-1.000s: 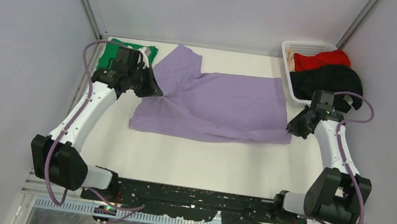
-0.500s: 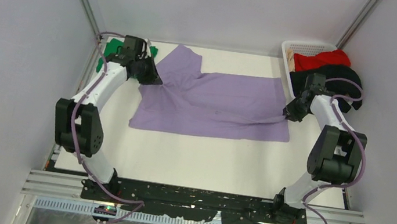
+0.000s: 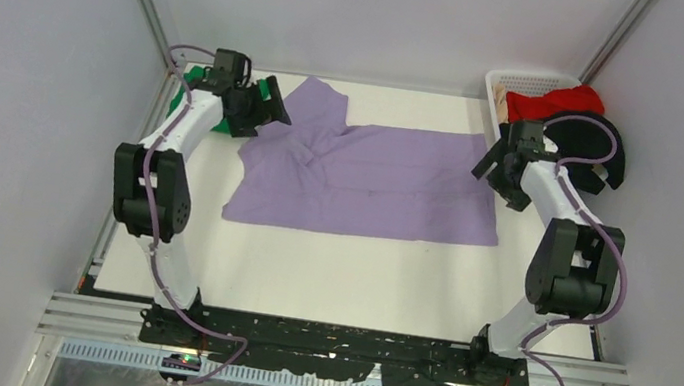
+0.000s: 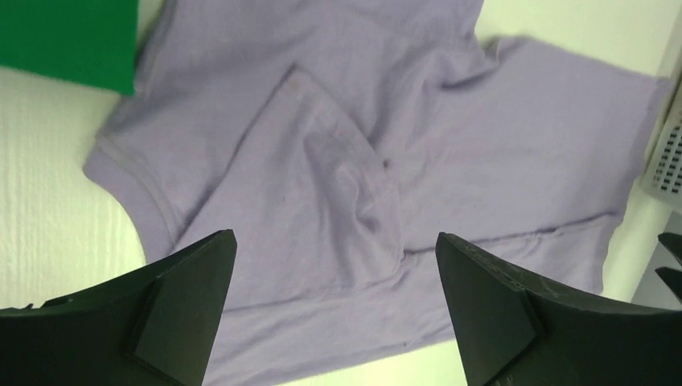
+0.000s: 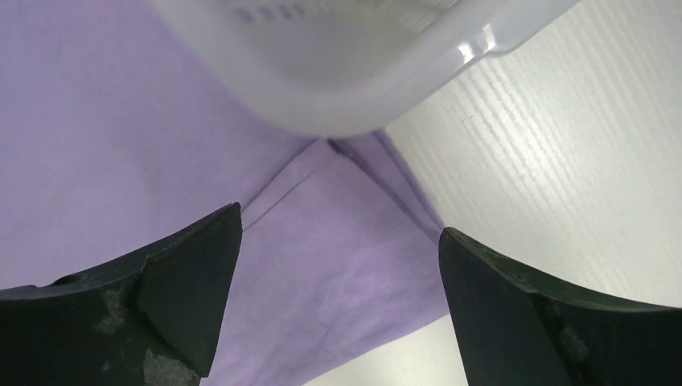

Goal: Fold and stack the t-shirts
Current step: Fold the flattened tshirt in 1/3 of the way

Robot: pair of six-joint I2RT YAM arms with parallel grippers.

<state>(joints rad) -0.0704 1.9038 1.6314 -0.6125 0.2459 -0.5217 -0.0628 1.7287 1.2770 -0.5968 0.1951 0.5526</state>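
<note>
Top external shows me the lavender t-shirt (image 3: 370, 182) partly folded mid-table (image 3: 357, 276). My left gripper (image 3: 265, 114) and right gripper (image 3: 499, 180) hang at its far corners, jaws apart, empty. Beyond: green t-shirt (image 3: 194, 81) far-left, red t-shirt (image 3: 558, 102) and black t-shirt (image 3: 588, 137) in the basket (image 3: 525, 81).
</note>
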